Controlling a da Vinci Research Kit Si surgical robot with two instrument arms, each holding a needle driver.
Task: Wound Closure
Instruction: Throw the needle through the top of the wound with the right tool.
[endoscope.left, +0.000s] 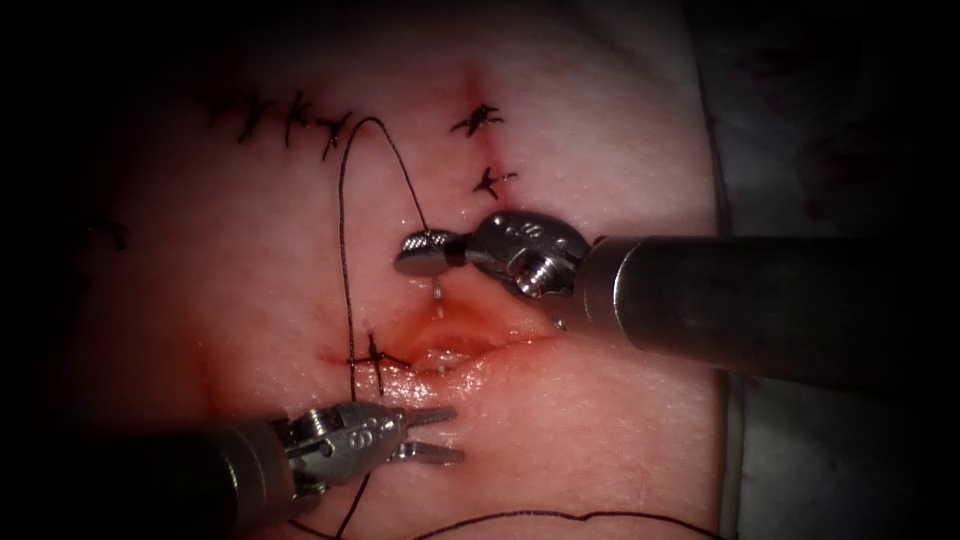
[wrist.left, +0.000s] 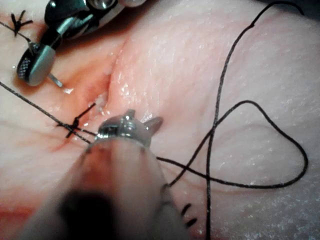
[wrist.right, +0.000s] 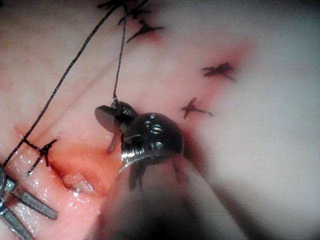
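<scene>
Endoscope view is showing the right tool (endoscope.left: 425, 250) hovering just above the cut (endoscope.left: 455, 350), its fingers (endoscope.left: 420, 262) clamped on the needle (endoscope.left: 437, 292) near the thread end, with a short stretch of needle pointing down toward the red fluid (endoscope.left: 450, 325); whether the tip is touching the tissue (endoscope.left: 600, 420) cannot be told. The thread (endoscope.left: 345, 240) is arcing up from those fingers and running down past a knotted stitch (endoscope.left: 372, 357) at the cut's left end. The left tool (endoscope.left: 435, 433) is sitting just below the cut, its fingers (endoscope.left: 432, 413) narrowly parted and holding nothing.
</scene>
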